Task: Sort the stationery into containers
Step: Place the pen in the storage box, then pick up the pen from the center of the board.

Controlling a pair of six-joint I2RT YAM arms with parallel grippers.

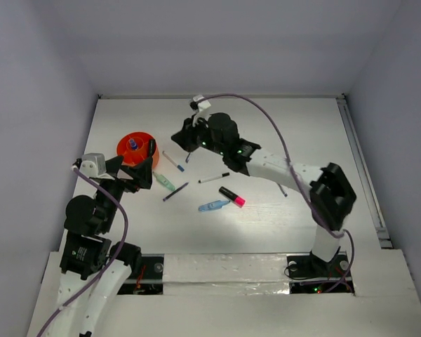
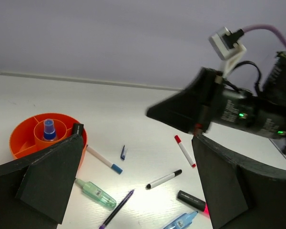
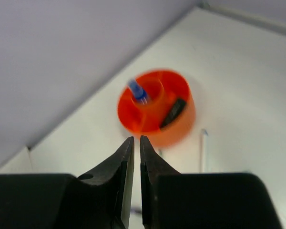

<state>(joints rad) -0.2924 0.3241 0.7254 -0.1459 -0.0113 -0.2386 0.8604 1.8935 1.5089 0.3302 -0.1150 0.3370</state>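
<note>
**Two pieces in the cup, most of the stationery left to sort**

Your table (image 1: 302, 126) has one container on it, the orange cup (image 1: 126, 149), which sits at the left, just beyond your left gripper (image 2: 137, 138). That gripper is spread wide with nothing between its fingers. It hangs over the near-left part of the scatter.

Your right gripper (image 3: 137, 139) reaches in from the right side, aimed toward the cup. Its fingers are pinched to a thin slit, and I see nothing held between them.

By my count the job is early. Only a black marker (image 3: 174, 112) in an outer compartment and the blue-capped bottle (image 2: 49, 130) in the centre well are sorted.

Loose on the table, all apart from the cup:
- the green marker (image 2: 96, 192)
- the blue marker (image 1: 214, 206)
- the pink-capped highlighter (image 1: 231, 196)
- the purple pen (image 2: 117, 209)
- the black-capped pen (image 2: 164, 179)
- the blue-capped pen (image 2: 104, 160)
- the red-capped pen (image 2: 185, 151)
- a small blue piece (image 2: 123, 152), too small to identify

The green marker lies closest to your open gripper, so it looks like the easy next pick.
</note>
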